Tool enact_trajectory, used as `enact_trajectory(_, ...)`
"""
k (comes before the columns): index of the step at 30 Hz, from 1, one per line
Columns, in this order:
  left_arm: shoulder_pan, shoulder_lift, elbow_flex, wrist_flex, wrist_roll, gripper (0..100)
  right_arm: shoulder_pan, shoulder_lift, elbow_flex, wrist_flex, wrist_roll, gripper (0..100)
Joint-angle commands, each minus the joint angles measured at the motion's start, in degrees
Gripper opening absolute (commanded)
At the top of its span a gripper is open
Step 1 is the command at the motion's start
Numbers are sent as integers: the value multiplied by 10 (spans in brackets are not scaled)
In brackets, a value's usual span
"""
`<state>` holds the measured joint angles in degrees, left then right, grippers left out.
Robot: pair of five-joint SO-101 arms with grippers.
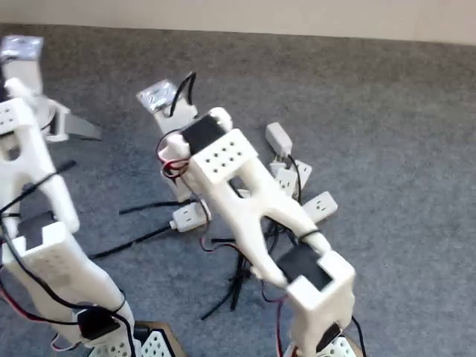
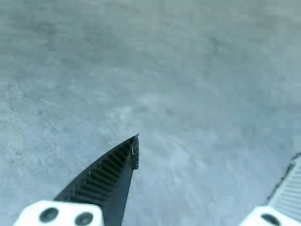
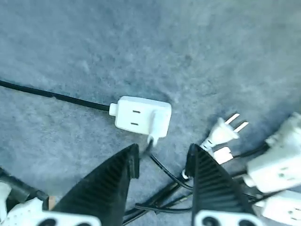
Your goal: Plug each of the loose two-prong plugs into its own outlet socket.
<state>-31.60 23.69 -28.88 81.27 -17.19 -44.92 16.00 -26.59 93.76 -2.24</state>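
near a white socket (image 3: 141,115), right gripper (image 3: 162,157) ajar, empty; left gripper (image 2: 214,155) wide, empty, one finger (image 2: 288,190) cropped

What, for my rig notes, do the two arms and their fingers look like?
The left arm and right arm are white plastic shells with hole patterns, black motor blocks and loose red and black wires. The right arm's fingers are black, ribbed and pointed.

On the carpet (image 1: 387,111), one outlet socket (image 1: 187,216) lies at 9 o'clock from the socket cluster (image 1: 321,205), a loose plug (image 3: 225,132) between
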Motion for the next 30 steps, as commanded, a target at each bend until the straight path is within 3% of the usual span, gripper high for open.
enact_trajectory(1,90,-32,-80,204,-115,454,54,-129,-28,19,8,167)
enact_trajectory(7,145,-41,-7,212,-144,453,124,-305,111,-33,35,167)
enact_trajectory(13,217,-44,102,212,-265,390,162,-519,519,-230,36,167)
enact_trajectory(19,298,-44,182,210,-313,383,207,-708,874,-374,91,167)
enact_trajectory(26,383,-44,237,192,-309,383,228,-817,990,-385,109,167)
enact_trajectory(30,411,-38,287,96,-255,380,228,-835,1024,-411,111,167)
